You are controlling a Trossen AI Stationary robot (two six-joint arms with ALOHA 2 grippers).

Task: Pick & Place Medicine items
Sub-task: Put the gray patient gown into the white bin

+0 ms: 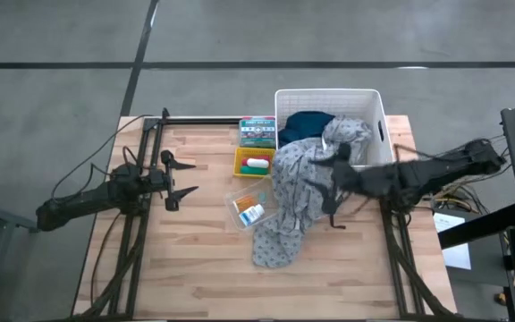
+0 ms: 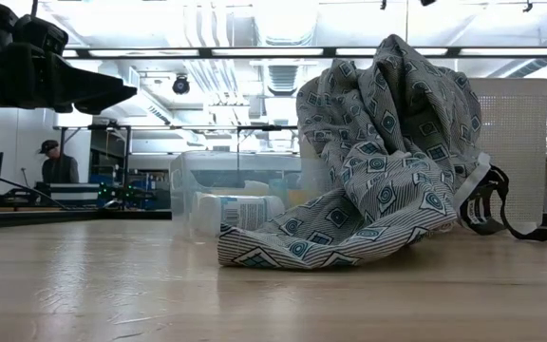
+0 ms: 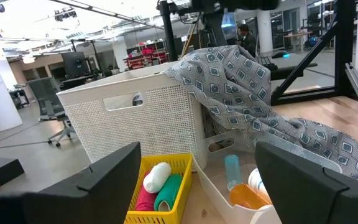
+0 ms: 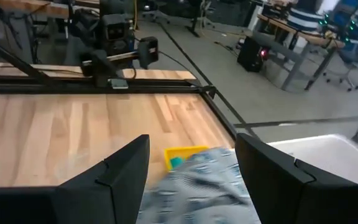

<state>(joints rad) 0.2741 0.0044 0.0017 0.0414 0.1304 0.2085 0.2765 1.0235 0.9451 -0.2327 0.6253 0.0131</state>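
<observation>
On the wooden table (image 1: 195, 268), the grey patterned cloth (image 1: 295, 201) lies nearest the front edge, its lower end on the boards and its upper part draped over the rim of the white basket (image 1: 378, 112). A dark blue cloth (image 1: 309, 125) sits inside that basket. Just left of the grey cloth stands a clear tray (image 1: 247, 207) holding a white-and-blue bottle (image 1: 252, 215) and an orange pack (image 1: 243, 202); printing on the bottle is too small to read. Beyond it, a yellow bin (image 1: 254, 162) holds a white tube (image 1: 257, 164), with a red tube (image 3: 145, 200) and green tube (image 3: 168, 193) beside it. Farther back, a green printed box (image 1: 257, 131) lies flat; its lettering reads "FIRST AID KIT".

The left gripper (image 1: 182, 177) hovers left of the yellow bin, fingers spread, holding nothing. The right gripper (image 1: 336, 190) hangs over the grey cloth, fingers parted; whether they pinch the cloth cannot be told.
</observation>
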